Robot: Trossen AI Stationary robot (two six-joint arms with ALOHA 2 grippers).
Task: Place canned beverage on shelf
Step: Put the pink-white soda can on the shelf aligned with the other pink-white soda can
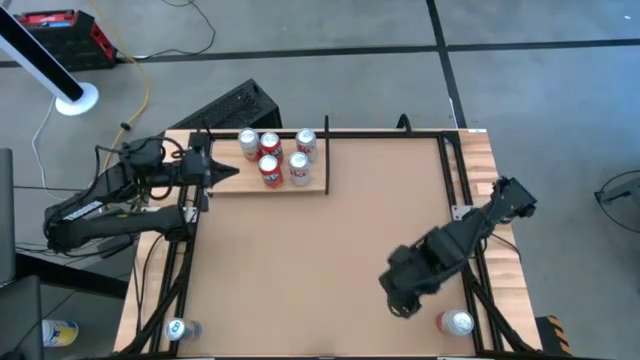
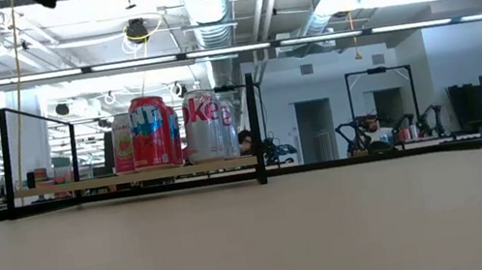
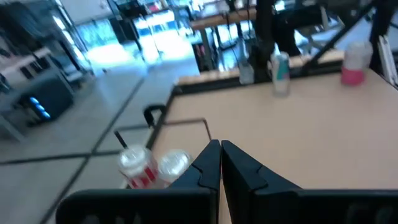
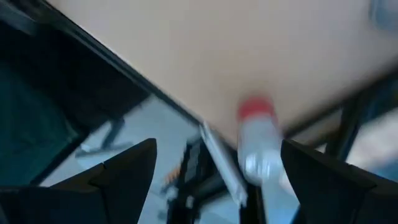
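The shelf (image 1: 318, 182), a pale-wood panel with black rods, stands at the table's far left and carries several upright cans (image 1: 270, 170), also seen as cans (image 2: 152, 130) in the low view. My left gripper (image 1: 232, 172) is shut and hangs over the shelf's left end, with cans (image 3: 140, 165) to the right of its fingers (image 3: 211, 163). A red-and-silver canned beverage (image 1: 456, 322) stands on the table near the near right corner. My right gripper (image 1: 400, 300) is open just left of it, pointing steeply down. In its wrist view the canned beverage (image 4: 258, 143) lies beyond the spread fingers (image 4: 124, 168).
Another can (image 1: 178, 328) stands at the near left corner. Black frame rods (image 1: 450, 170) run along the table's edges. The brown tabletop's middle (image 1: 320, 250) is bare. A blue-and-yellow can (image 1: 58, 332) sits off the table at the left.
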